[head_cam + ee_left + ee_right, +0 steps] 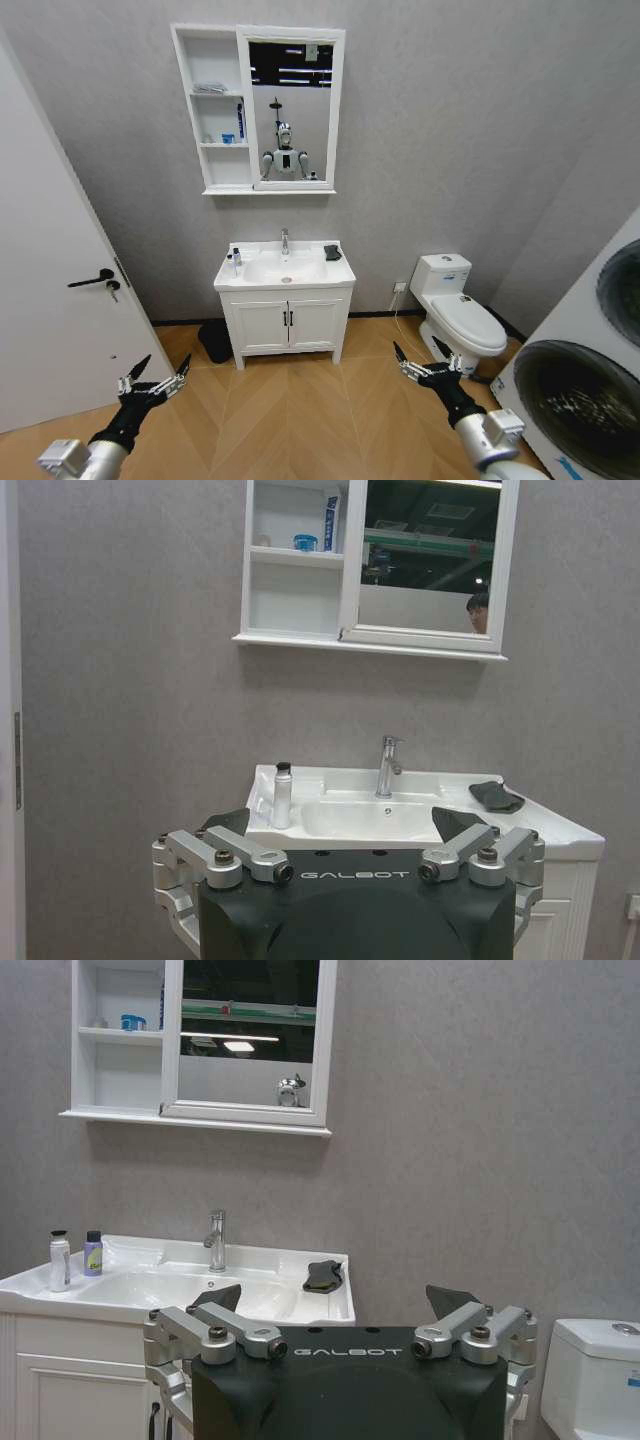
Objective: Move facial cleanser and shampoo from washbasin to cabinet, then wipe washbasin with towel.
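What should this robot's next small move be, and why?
Probably drive forward toward the washbasin. The two bottles stand on its rim, well beyond reach; the left gripper and right gripper hang low over the floor, jaws open and empty.

Both pincers hang low over bare wood floor [290,410], fingers spread, well short of the washbasin [285,270]. Ahead of the left gripper [152,383] the way runs open to the vanity; a door [60,300] stands close on its outer side. The right gripper [428,362] has the toilet [460,315] just ahead and a washer [585,380] on its outer side. On the basin rim, two bottles [75,1258] crowd one end, the towel [323,1275] the other, faucet [216,1240] between. Above, the cabinet [222,110] shelves already hold small items.
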Controlling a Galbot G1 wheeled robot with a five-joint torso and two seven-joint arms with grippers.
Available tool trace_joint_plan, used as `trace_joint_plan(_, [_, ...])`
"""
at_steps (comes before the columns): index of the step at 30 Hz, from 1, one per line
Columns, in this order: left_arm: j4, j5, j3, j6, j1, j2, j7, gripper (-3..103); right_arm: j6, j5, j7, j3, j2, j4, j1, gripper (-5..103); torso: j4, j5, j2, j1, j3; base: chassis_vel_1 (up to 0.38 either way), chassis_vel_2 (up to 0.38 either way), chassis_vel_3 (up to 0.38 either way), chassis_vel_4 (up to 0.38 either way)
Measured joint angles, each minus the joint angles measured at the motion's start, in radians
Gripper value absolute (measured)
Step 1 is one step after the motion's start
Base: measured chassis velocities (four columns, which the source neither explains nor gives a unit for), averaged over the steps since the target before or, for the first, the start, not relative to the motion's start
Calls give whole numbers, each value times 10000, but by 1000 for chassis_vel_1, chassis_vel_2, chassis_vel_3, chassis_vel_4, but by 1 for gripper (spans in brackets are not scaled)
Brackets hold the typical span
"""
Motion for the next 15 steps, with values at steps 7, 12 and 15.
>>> trace_joint_plan(7, [-35,-123,-42,-92,37,-145,137,100,165,-22,-91,47,41,-24,-157,100,0,2,-2,1,0,-176,185,192,-182])
trace_joint_plan(12, [-33,-31,-21,-132,36,-209,150,100,196,-20,-124,86,48,-38,-192,100,-1,0,-2,2,0,-184,190,191,-181])
trace_joint_plan(15, [-38,58,-7,-130,-2,-216,59,100,216,-19,-150,105,57,-51,-221,100,-1,-2,-3,5,1,-190,187,186,-181])
